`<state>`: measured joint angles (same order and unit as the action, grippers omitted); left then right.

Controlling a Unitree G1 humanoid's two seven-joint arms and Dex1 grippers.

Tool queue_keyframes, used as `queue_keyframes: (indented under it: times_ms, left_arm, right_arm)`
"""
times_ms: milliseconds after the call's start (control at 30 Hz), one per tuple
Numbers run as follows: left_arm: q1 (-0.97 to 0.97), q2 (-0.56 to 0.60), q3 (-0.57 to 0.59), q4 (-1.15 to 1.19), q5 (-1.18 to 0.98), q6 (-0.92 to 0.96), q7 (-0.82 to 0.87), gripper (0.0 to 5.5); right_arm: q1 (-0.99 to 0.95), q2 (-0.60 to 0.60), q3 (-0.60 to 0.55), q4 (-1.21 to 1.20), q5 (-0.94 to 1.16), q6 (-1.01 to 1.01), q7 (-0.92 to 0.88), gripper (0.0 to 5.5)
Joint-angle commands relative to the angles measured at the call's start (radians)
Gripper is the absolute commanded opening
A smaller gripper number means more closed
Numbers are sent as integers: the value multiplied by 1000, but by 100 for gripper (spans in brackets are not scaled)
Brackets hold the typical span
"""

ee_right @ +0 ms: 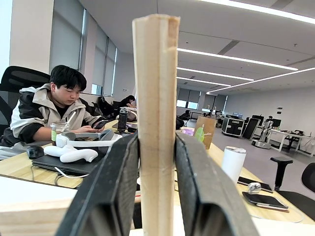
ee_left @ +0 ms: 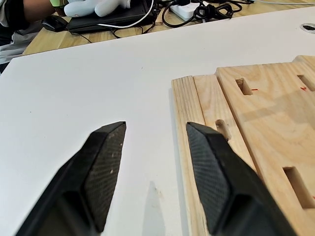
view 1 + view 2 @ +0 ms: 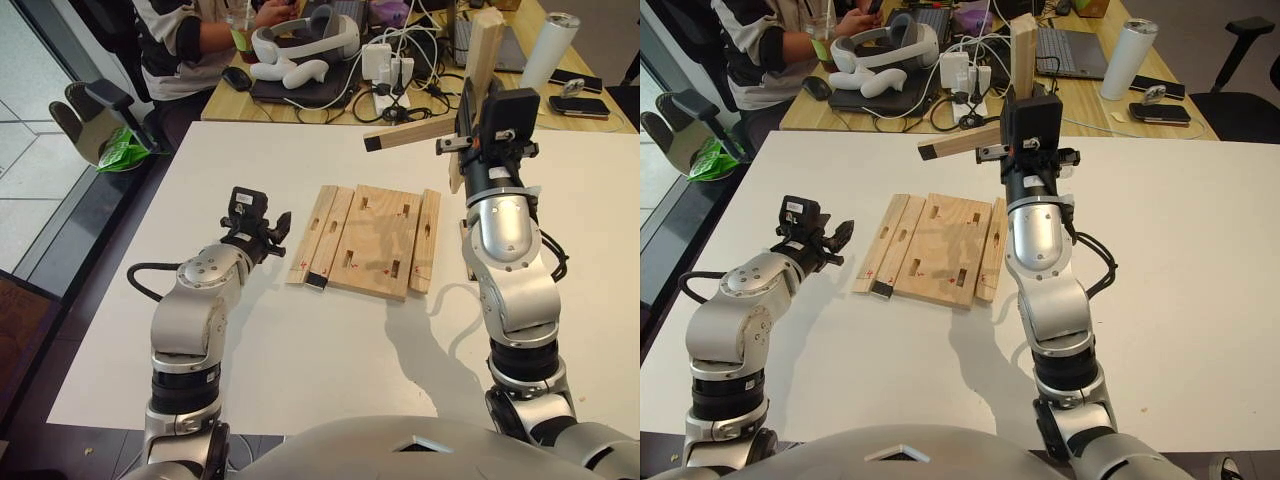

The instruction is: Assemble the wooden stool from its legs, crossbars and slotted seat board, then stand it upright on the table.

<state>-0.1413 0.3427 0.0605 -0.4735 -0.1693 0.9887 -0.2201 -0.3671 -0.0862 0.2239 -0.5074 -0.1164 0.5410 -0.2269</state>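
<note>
The slotted seat board (image 3: 378, 240) lies flat at the middle of the white table (image 3: 250, 330). Two wooden bars (image 3: 320, 235) lie against its left side and one bar (image 3: 428, 240) against its right. My left gripper (image 2: 155, 130) hovers low and open just left of those bars, with nothing between its fingers. My right gripper (image 1: 156, 140) is raised behind the board's right side and shut on an upright wooden leg (image 3: 485, 45). A crossbar (image 3: 410, 135) sticks out leftward from that leg, above the table.
Behind the table stands a wooden desk (image 3: 520, 85) with a white headset (image 3: 300, 45), cables and a power strip (image 3: 385, 75), a tumbler (image 3: 548, 50) and phones. A chair (image 3: 95, 120) stands off the table's left edge.
</note>
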Motion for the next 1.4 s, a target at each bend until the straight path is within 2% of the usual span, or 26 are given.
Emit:
queue_keyframes:
  times_ms: [33, 233, 400, 500, 600, 833, 1100, 1400]
  left_arm:
    - [-55, 16, 22, 29, -7, 4, -6, 227]
    - [-15, 37, -14, 19, -1, 16, -25, 227]
    - [14, 176, -108, 46, 51, 19, -89, 227]
    - [10, 259, -193, 73, 100, -11, -129, 227]
    - [3, 293, -273, 111, 150, -55, -145, 227]
    - [-20, 241, -345, 146, 204, -86, -132, 227]
    - [-29, 173, -410, 80, 181, -35, -179, 227]
    - [-30, 55, -400, 10, 134, 36, -163, 227]
  right_arm:
    - [-1, 41, -29, -11, 10, -15, 24, 98]
    - [38, 135, -229, 0, 195, 33, 63, 98]
    - [48, 200, -303, -6, 304, 57, 72, 98]
    - [1, 261, -404, -1, 447, 52, 58, 98]
    - [-46, 271, -491, 11, 563, 51, 34, 98]
    - [-102, 270, -601, 55, 773, 43, -40, 98]
    - [-71, 280, -631, 65, 954, 46, -128, 98]
    - [3, 238, -637, 68, 1120, 57, -185, 98]
